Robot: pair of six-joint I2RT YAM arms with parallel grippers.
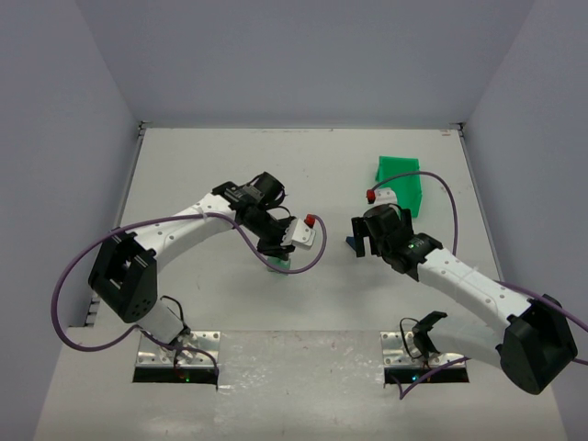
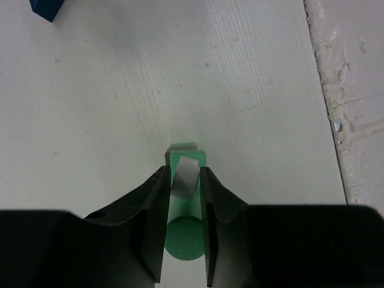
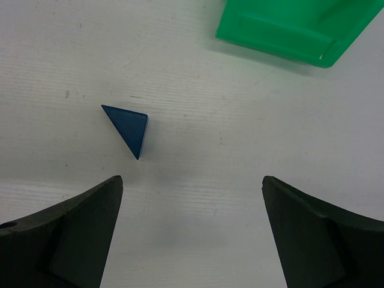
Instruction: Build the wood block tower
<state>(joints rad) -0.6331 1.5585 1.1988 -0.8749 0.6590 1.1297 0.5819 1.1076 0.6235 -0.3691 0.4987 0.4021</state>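
Your left pincer (image 2: pixel 183 173) sits narrow around a tilted pale block (image 2: pixel 185 180) atop the green blocks (image 2: pixel 186 240), grip unclear, so withdrawing crookedly could topple it, while your wide-open right pincer (image 3: pixel 192 180) hovers near the blue wedge (image 3: pixel 129 127)

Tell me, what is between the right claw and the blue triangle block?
Nothing: only bare table lies between the right gripper and the blue wedge, seen in the right wrist view.

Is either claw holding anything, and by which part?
The right claw is open and empty near the blue wedge. The left claw straddles the sides of the green block; whether it grips cannot be told.
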